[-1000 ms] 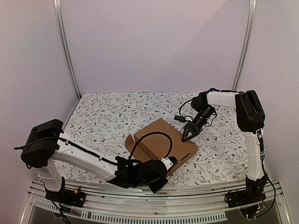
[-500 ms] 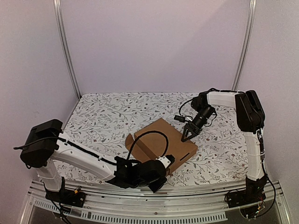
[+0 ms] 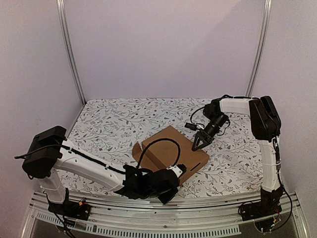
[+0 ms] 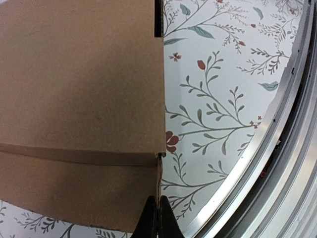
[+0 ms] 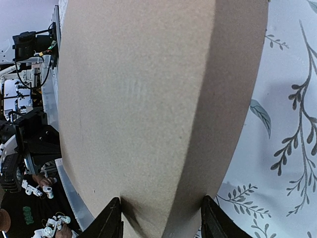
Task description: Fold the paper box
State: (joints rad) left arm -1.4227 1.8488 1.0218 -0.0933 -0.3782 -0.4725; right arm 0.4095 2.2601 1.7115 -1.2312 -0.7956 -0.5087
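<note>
- In the left wrist view, the left gripper (image 4: 154, 220) sits at the bottom centre. Its two black fingers (image 4: 147, 222) are pressed together on the thin raw edge of a cardboard wall that runs down into them.
- That wall belongs to the plain brown corrugated cardboard paper box (image 4: 79, 89), which fills the upper left and centre of this view. A crease crosses it low down, and a narrow slit (image 4: 157, 20) shows at the top edge.
- To the right of the box lies the white cloth printed with grey-green sprigs and small red flowers (image 4: 213, 99). A curved aluminium rail (image 4: 277, 163) lies beyond it at the right edge.
- In the right wrist view, the right gripper (image 5: 161, 220) is at the bottom. Its black fingers (image 5: 111, 222) stand apart, one on each side of a folded corner of the box, and the cardboard fills the gap between them.
- In the top view the box lies in the lower middle of the frame on the cloth, between the two grippers.
- The right gripper (image 3: 198, 144) is at the box's far right corner and the left gripper (image 3: 177, 171) at its near edge. A black cable (image 3: 158, 144) loops over the cardboard.
</note>
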